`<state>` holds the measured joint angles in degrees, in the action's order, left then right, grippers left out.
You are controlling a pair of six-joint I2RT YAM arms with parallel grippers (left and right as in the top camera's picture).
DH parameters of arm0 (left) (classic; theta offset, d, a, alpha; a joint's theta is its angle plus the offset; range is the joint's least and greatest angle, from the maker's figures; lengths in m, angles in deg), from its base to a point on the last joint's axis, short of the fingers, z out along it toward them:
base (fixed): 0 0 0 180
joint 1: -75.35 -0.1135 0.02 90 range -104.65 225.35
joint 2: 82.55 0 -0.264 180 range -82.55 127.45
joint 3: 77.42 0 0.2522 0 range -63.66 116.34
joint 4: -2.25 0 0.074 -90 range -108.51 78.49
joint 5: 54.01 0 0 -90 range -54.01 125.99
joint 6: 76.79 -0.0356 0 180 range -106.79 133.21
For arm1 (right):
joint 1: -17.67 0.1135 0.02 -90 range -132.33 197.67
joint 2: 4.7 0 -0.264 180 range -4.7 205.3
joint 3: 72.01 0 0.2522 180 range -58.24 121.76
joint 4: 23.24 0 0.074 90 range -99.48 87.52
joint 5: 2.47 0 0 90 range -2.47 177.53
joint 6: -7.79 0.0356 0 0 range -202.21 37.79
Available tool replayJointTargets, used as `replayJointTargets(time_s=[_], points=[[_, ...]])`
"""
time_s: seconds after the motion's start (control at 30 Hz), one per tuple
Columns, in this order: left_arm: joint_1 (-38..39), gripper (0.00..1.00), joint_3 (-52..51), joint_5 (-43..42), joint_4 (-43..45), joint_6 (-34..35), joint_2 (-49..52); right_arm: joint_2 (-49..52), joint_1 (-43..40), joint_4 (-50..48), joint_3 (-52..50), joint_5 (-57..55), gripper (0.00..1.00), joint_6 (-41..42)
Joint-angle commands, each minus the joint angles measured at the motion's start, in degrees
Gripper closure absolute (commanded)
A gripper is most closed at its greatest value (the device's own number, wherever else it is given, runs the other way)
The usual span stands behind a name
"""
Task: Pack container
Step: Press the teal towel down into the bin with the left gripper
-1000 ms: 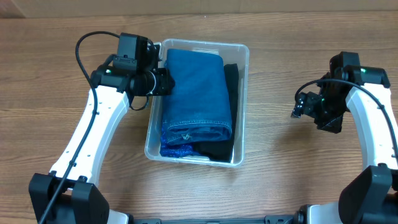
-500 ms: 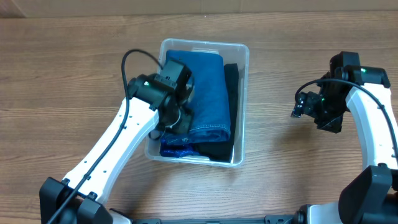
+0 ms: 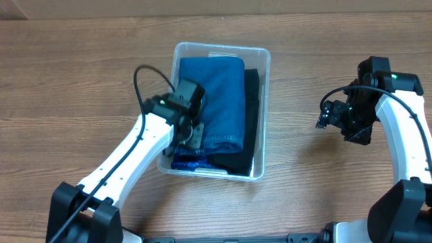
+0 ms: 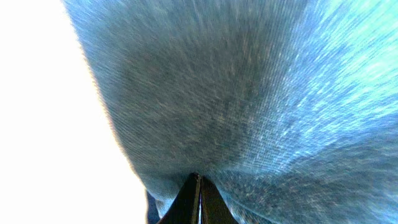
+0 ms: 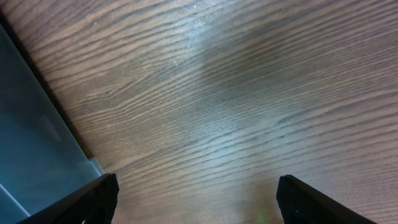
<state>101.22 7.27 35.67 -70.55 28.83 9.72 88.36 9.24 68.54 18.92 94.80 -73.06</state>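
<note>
The clear plastic container (image 3: pixel 264 61) stands at the table's middle. Folded blue denim (image 3: pixel 219 94) fills its left and centre, and a black cloth (image 3: pixel 251 115) lies along its right side. My left gripper (image 3: pixel 192 135) is inside the container at the front left, down on the denim. In the left wrist view its fingers (image 4: pixel 199 199) are shut together with their tips against the denim (image 4: pixel 249 93). My right gripper (image 3: pixel 327 116) hovers open and empty over the table, right of the container. The right wrist view (image 5: pixel 199 199) shows bare wood between its fingers and the container's wall (image 5: pixel 31 143) at the left.
A darker blue patterned cloth (image 3: pixel 189 163) shows under the denim at the container's front edge. The wooden table (image 3: pixel 67 81) surrounds the container. The left arm's cable (image 3: pixel 138 81) loops above the table left of the container.
My left gripper has moved from over the container's back left toward its front and down onto the denim's front left. The right arm has not moved.
</note>
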Motion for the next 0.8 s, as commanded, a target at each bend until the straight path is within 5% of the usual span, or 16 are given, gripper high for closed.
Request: replayJointTargets(time_s=[0.0, 0.17, 0.37, 0.5, 0.77], points=[[-0.8, 0.96, 14.2, 4.6, -2.7, -2.8, -1.3, -1.4, 0.2, -0.2, 0.1, 0.3, 0.14, -0.2], [1.9, 0.96, 23.3, -5.4, -3.3, -2.7, -1.3, -1.4, 0.2, -0.5, 0.1, 0.3, 0.14, -0.2], [11.9, 0.96, 12.8, -7.0, -0.4, -0.1, 2.4, -1.4, 0.2, -0.7, 0.1, 0.3, 0.14, -0.2], [12.4, 0.95, 6.1, -16.6, 1.1, 2.6, 9.5, -1.4, 0.2, -0.3, 0.1, 0.3, 0.14, -0.2], [12.2, 0.96, 9.3, -15.8, -0.6, -0.9, 15.7, -1.4, 0.2, 0.0, 0.1, 0.3, 0.14, -0.2]])
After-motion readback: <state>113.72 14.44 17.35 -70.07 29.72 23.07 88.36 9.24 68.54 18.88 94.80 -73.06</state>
